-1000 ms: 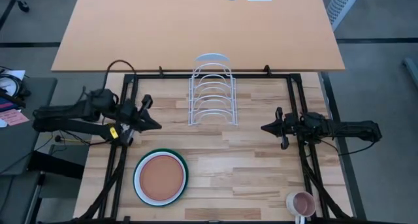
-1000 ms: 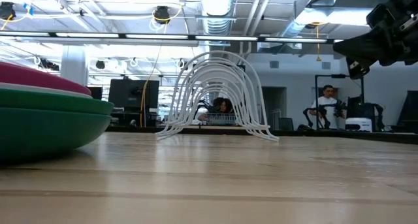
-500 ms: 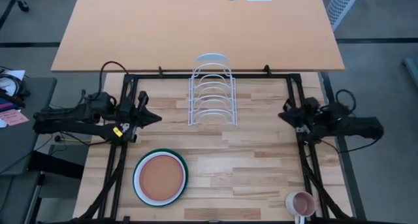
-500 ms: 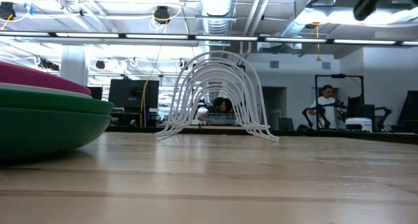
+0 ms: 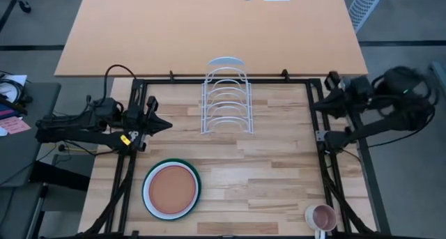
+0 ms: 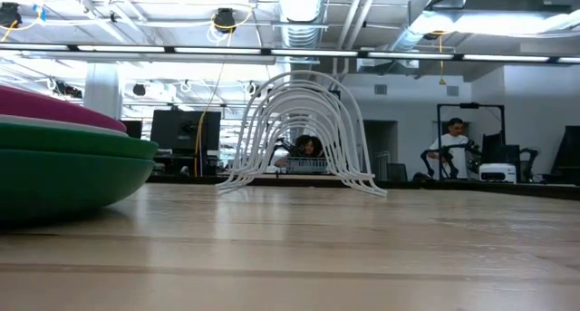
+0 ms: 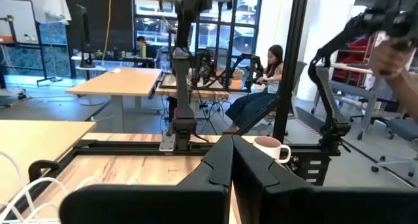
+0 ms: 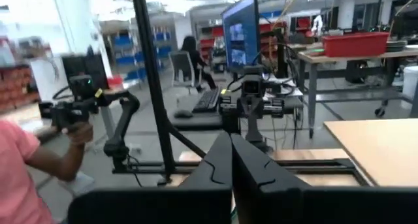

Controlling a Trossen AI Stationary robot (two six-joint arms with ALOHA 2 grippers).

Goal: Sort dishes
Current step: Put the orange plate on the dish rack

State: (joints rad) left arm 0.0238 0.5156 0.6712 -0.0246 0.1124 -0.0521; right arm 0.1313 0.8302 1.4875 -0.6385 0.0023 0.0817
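Note:
The dishes sit as one stack (image 5: 171,190) near the table's near-left corner: the terracotta plate (image 5: 170,188) on top, then a white rim and the dark green plate (image 6: 63,175) resting on the wood. My left gripper (image 5: 167,124) (image 7: 232,152) hovers shut over the left side of the table, beyond the stack. Shut as well, my right gripper (image 5: 315,106) (image 8: 230,149) is drawn back at the right edge, above the frame rail. Neither gripper shows in the low view.
A white wire rack (image 5: 226,99) (image 6: 299,134) stands at the far middle of the table. A small pink mug (image 5: 322,216) (image 7: 268,147) sits at the near-right corner. Black frame rails (image 5: 327,176) run along the table's edges. People show in the room beyond, one with a pink sleeve (image 8: 19,172).
My right arm has pulled back from over the table toward the right and far edge, rising out of the low view and folding up over the rail. My left gripper has shifted a little toward the far edge. The plates have not moved.

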